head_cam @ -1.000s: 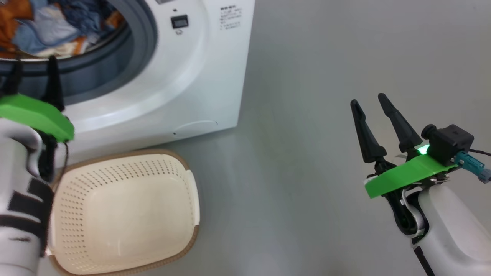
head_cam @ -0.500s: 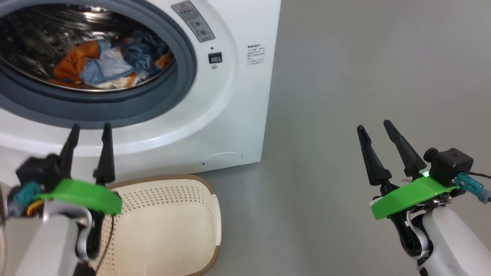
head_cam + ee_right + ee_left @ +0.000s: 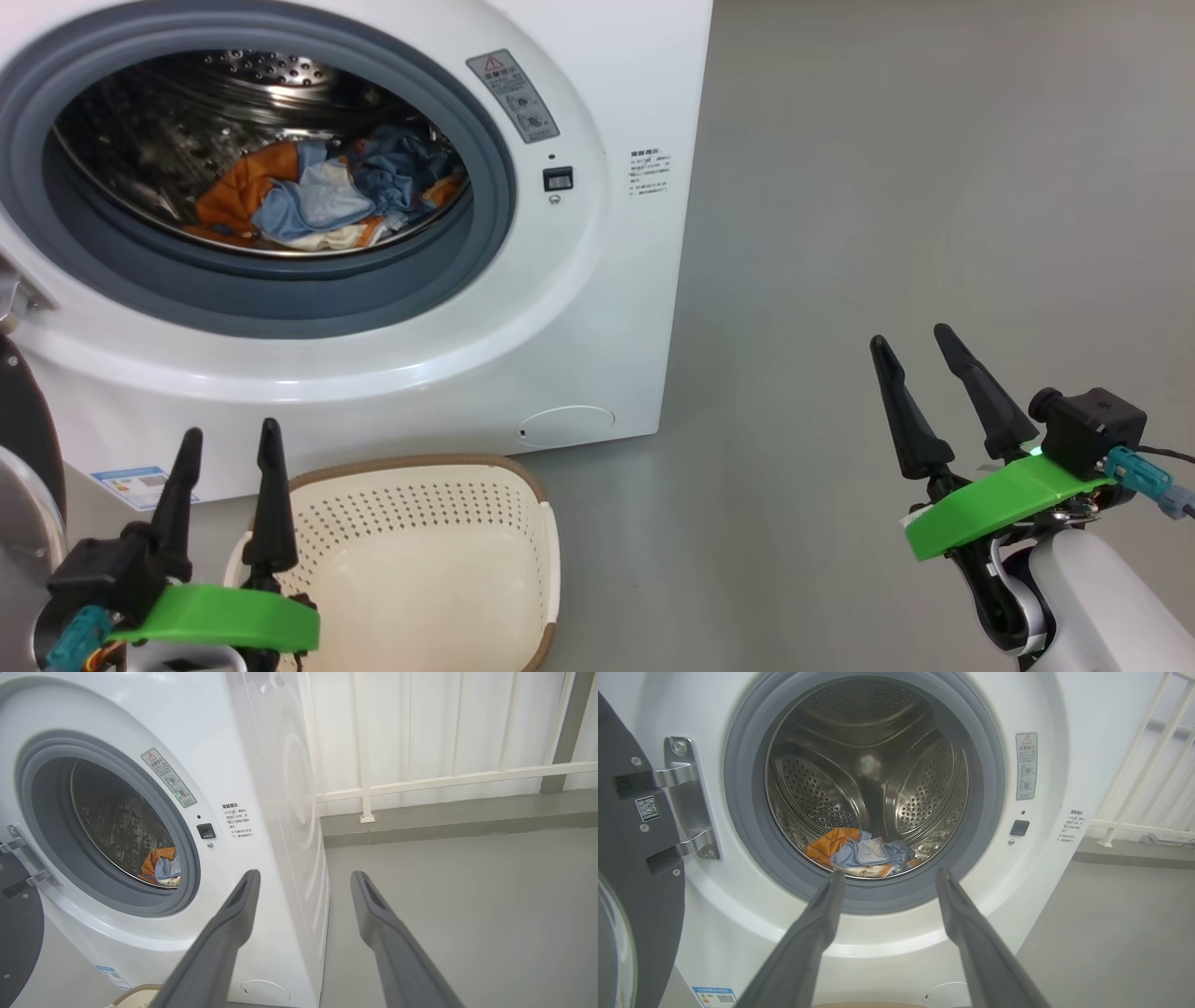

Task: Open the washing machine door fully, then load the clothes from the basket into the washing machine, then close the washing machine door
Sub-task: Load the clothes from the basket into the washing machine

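Noted: clothes (image 3: 317, 201) in the washing machine (image 3: 579, 308) drum, door (image 3: 640, 868) open.
My left gripper (image 3: 231, 427), fingers apart, empty, sits at the basket (image 3: 420, 499) rim, below the clothes; right gripper (image 3: 909, 334) likewise spread.

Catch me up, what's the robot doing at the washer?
The clothes lie in the drum of the washing machine, and the basket on the floor before it looks empty. The washing machine door stands open at the left. The left gripper and right gripper are open, holding nothing. Closing the door is what remains.
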Controlling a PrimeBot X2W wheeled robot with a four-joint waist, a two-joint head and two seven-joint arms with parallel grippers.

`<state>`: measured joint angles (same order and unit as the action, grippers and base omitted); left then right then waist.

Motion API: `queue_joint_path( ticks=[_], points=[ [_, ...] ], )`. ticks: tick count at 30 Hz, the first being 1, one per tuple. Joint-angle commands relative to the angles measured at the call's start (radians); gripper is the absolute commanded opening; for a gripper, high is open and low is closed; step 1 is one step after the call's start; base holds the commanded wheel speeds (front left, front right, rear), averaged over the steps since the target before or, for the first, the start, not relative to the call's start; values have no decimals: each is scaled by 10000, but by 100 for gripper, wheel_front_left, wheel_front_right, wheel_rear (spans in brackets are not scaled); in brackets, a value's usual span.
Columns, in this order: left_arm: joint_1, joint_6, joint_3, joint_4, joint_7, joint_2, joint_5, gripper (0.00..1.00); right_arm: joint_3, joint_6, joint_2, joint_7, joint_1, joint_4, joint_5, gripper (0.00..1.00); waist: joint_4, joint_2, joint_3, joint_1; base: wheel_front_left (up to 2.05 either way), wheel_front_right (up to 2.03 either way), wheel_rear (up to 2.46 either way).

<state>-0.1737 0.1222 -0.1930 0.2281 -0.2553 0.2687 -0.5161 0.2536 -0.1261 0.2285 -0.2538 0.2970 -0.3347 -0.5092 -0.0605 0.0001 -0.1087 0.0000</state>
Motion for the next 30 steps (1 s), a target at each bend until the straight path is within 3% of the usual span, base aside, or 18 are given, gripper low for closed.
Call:
queue_joint_path(
  ticks=[1,14,30],
  points=[
    [-92,82,388,-385,-64,225,77,100,112,-46,147,-80,-22,208,-57,100,43,-1,50,0,0,0,0],
    [311,100,415,-772,-64,54,131,100,150,-46,240,-80,-27,183,8,100,149,-1,200,0,0,0,0],
    [429,-289,906,-616,-64,-296,442,100,301,-46,279,-80,4,173,-17,100,163,-1,257,0,0,0,0]
  ],
)
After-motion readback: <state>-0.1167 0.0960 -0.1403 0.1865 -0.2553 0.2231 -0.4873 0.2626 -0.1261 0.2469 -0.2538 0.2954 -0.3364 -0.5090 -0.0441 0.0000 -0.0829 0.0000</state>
